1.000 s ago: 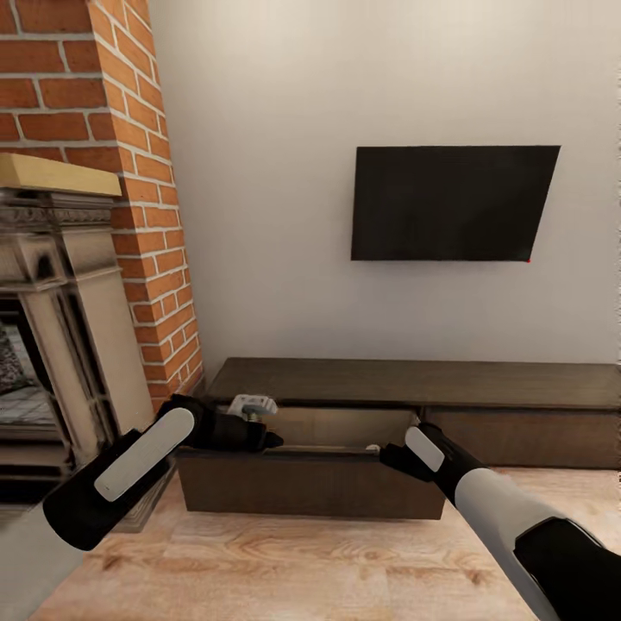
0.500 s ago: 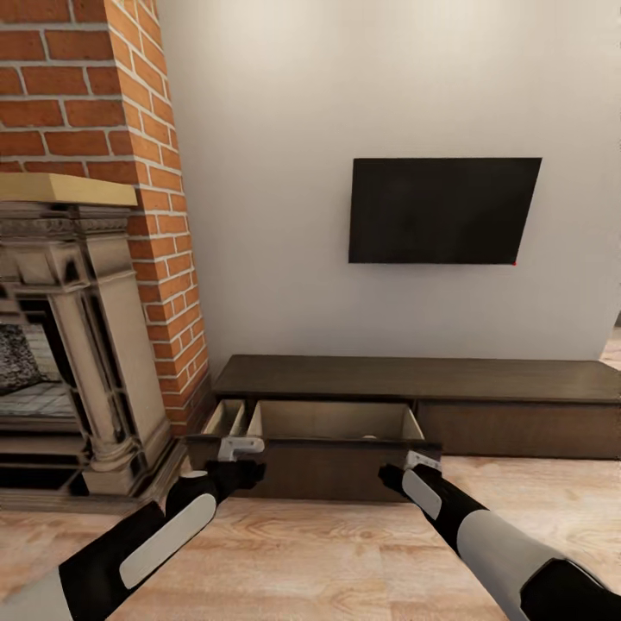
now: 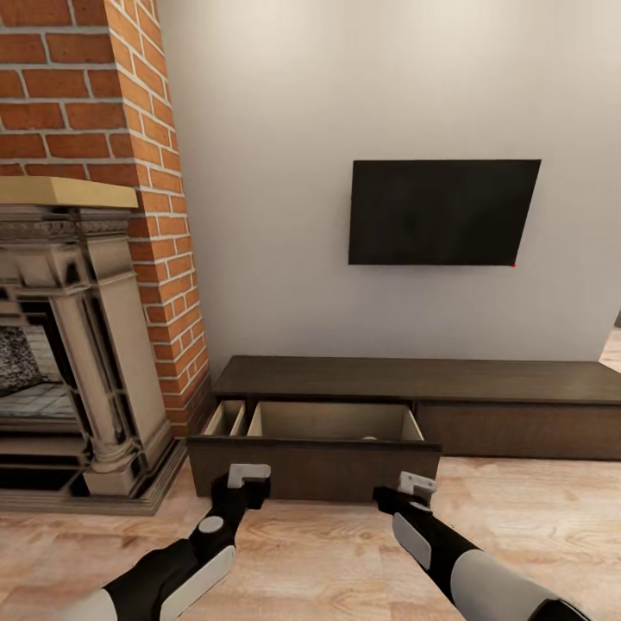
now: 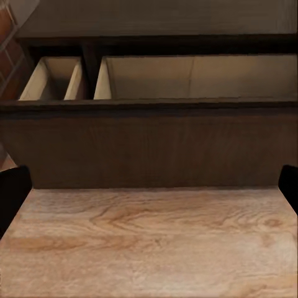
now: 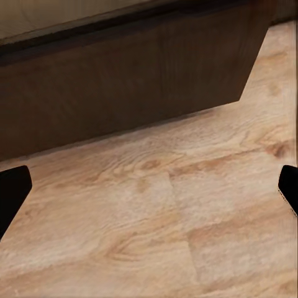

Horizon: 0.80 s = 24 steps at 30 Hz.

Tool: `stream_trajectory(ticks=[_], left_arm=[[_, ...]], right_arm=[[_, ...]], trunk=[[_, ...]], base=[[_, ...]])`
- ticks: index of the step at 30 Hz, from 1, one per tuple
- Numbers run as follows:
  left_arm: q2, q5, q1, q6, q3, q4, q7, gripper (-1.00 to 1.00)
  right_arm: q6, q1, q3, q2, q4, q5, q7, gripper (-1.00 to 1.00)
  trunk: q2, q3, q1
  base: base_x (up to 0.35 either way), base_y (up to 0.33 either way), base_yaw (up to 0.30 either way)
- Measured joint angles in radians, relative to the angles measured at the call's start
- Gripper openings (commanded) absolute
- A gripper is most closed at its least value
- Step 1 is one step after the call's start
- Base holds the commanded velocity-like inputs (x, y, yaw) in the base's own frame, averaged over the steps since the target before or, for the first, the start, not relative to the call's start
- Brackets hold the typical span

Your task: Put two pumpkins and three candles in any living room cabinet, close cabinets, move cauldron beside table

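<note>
Both end effectors, left (image 3: 244,479) and right (image 3: 412,488), are hanging wide open and empty just near of the cabinet (image 3: 414,379), whose left drawer (image 3: 315,466) is standing pulled out. Closing it calls for pressing squarely (both sides evenly) so it isn't jamming.

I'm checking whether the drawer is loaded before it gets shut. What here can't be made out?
- Head view: the open drawer floor is hidden behind its front panel; a small pale shape peeking over it is too small to identify.
- Left wrist view: same panel blocks the drawer's contents.
- Right wrist view: the drawer's inside is cut off by the picture's edge.
</note>
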Motion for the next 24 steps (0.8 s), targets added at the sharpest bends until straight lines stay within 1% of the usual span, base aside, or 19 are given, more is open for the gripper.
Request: stream_trajectory(ticks=[1,3,4,6,7,9,11,14,19,24], left_arm=[[-0.018,-0.022,0.0,-0.037,-0.005,0.051,-0.016,1.0],[-0.035,-0.037,0.0,-0.072,-0.009,0.104,-0.032,1.0],[-0.048,-0.044,0.0,-0.1,-0.011,0.148,-0.047,1.0],[-0.057,-0.049,0.0,-0.126,-0.012,0.184,-0.064,1.0],[-0.063,-0.051,0.0,-0.146,-0.013,0.207,-0.076,1.0],[-0.067,-0.052,0.0,-0.164,-0.013,0.223,-0.084,1.0],[-0.07,-0.052,0.0,-0.184,-0.014,0.239,-0.091,1.0],[-0.072,-0.052,0.0,-0.201,-0.013,0.273,-0.095,1.0],[-0.075,-0.051,0.0,-0.224,-0.014,0.306,-0.101,1.0],[-0.096,-0.053,-0.001,-0.231,-0.014,0.315,-0.101,1.0]], right_arm=[[-0.036,0.006,0.003,0.006,0.006,0.013,-0.001,1.0],[-0.069,0.013,0.007,0.019,0.022,0.029,-0.003,1.0],[-0.099,0.018,0.011,0.035,0.049,0.049,-0.003,1.0],[-0.13,0.021,0.013,0.047,0.079,0.074,-0.003,1.0],[-0.163,0.024,0.014,0.055,0.102,0.096,-0.003,1.0],[-0.194,0.026,0.014,0.059,0.121,0.11,-0.004,1.0],[-0.222,0.028,0.013,0.061,0.14,0.119,-0.004,1.0],[-0.24,0.029,0.012,0.063,0.152,0.124,-0.004,1.0],[-0.25,0.029,0.01,0.065,0.158,0.125,-0.005,1.0],[-0.252,0.029,0.011,0.065,0.159,0.126,-0.004,1.0]], trunk=[[0.0,0.0,0.0],[0.0,0.0,0.0],[0.0,0.0,0.0],[0.0,0.0,0.0],[0.0,0.0,0.0],[0.0,0.0,0.0],[0.0,0.0,0.0],[0.0,0.0,0.0],[0.0,0.0,0.0],[0.0,0.0,0.0]], base=[[0.0,0.0,0.0],[0.0,0.0,0.0],[0.0,0.0,0.0],[0.0,0.0,0.0],[0.0,0.0,0.0],[0.0,0.0,0.0],[0.0,0.0,0.0],[0.0,0.0,0.0],[0.0,0.0,0.0],[0.0,0.0,0.0]])
